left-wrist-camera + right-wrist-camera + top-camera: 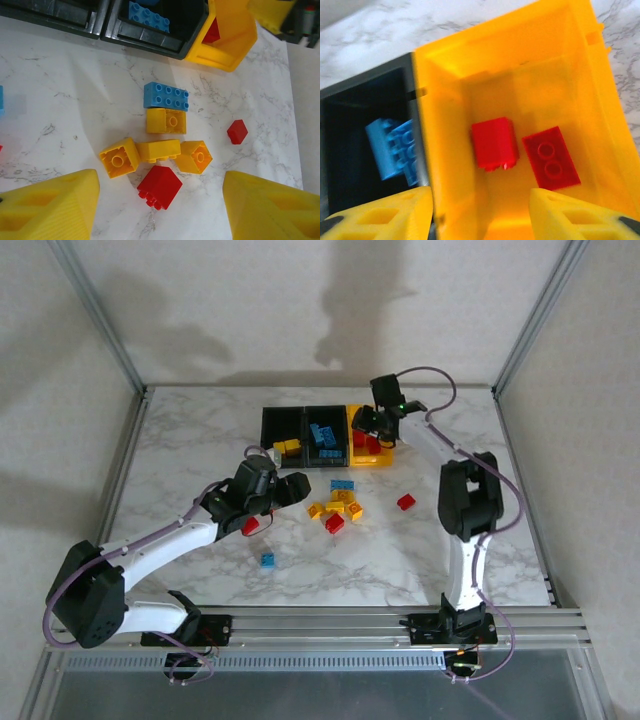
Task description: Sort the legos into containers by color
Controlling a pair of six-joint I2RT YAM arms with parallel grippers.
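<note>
A white marble worktop (180, 470) fills a bare cell with pale walls and aluminium posts. At its far side three joined bins stand in a row: the left black bin (268, 425), the middle black bin (312, 445) and the yellow bin (385, 462). Two yellow bricks lie at the near end of the left black bin. Blue bricks (323, 433) lie in the middle black bin. Two red bricks (494, 144) (551, 157) lie side by side on the floor of the yellow bin.

The right gripper (372, 423) hangs over the yellow bin. In its wrist view its fingers (380, 217) are spread apart with nothing between them, so it is released.

The left gripper (290, 487) hovers near the middle of the worktop, just left of a loose cluster of legos. Its fingers (50, 210) also stand well apart and empty. Below it, a blue eight-stud brick (166, 96) touches a yellow square brick (166, 121). Nearer the gripper, three more yellow bricks (160, 150) lie in a rough row, and a large red brick (160, 186) lies just beside them. A small red brick (237, 131) sits apart to the right. In the top view a further red brick (250, 526) lies by the left arm's wrist. A small blue brick (268, 560) sits alone, nearer the arm bases.
</note>
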